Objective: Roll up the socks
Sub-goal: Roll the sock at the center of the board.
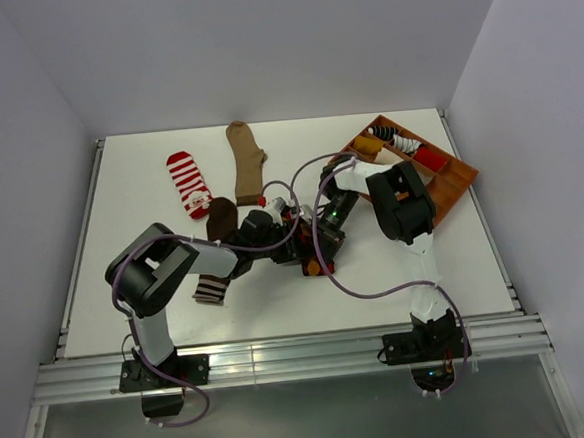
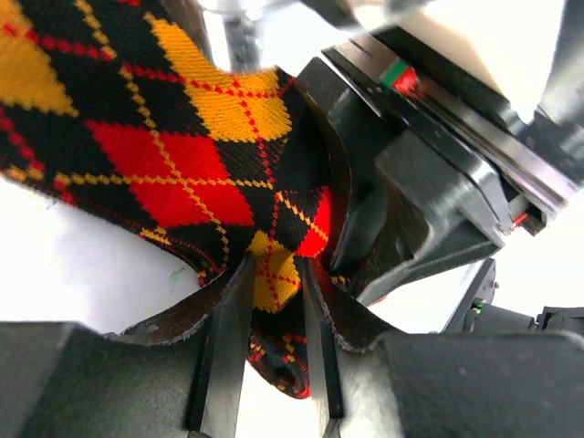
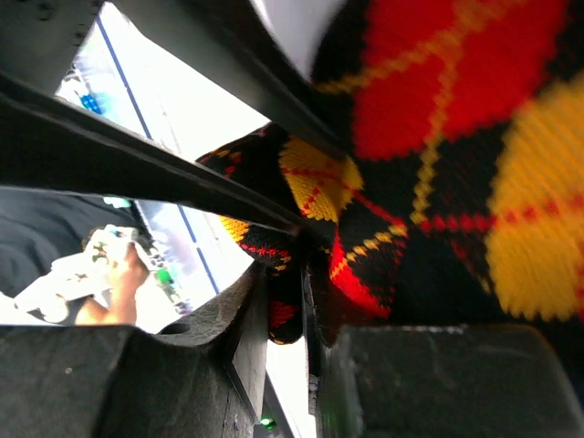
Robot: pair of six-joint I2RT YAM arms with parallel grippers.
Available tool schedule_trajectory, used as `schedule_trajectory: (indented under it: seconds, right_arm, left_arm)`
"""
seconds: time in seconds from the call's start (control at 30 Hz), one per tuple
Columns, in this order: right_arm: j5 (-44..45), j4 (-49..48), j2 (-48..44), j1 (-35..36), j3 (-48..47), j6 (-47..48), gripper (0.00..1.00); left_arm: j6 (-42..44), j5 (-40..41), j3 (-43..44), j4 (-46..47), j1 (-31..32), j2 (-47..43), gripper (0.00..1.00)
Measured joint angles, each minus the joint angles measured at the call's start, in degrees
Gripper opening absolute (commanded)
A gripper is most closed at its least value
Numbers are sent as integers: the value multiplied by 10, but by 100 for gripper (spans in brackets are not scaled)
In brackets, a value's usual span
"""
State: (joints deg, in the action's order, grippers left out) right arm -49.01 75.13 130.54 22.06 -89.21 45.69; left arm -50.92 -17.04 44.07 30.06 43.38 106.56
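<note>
The black argyle sock [image 2: 182, 164] with orange and red diamonds is bunched between both grippers near the middle of the table [image 1: 310, 263]. My left gripper [image 2: 274, 269] is part open around a fold of it, with fabric filling the gap between the fingers. My right gripper [image 3: 285, 278] is shut on another fold of the argyle sock [image 3: 438, 137] and faces the left one closely. Seen from above, the left gripper [image 1: 276, 230] and right gripper [image 1: 323, 235] meet over the sock. A dark brown sock with a striped cuff [image 1: 215, 252], a red-and-white striped sock [image 1: 187, 184] and a tan sock [image 1: 246, 162] lie flat.
An orange-brown tray [image 1: 458, 182] with several rolled socks stands at the back right. The right gripper's black body [image 2: 429, 173] fills the right of the left wrist view. Purple cables loop over the table in front of the arms.
</note>
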Motion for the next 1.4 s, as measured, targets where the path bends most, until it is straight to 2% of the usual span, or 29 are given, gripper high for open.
schedule_trajectory:
  seconds: [0.37,0.57,0.8,1.03,1.4]
  right_arm:
    - [25,-15,1,0,-1,-71,18]
    - [31,-20,1,1,-1,-94,18]
    - [35,-23,1,3,-1,-107,18]
    - [36,-24,1,5,-1,-113,18]
    - [38,-24,1,6,-1,-116,18]
  left_arm:
    - [3,4,-11,1,1,-9,35]
    - [23,2,-23,2,1,-26,39]
    - [56,-23,-28,10,1,-33,48]
    - [80,-62,-33,32,1,-36,51]
    - [100,-101,-37,50,1,-24,47]
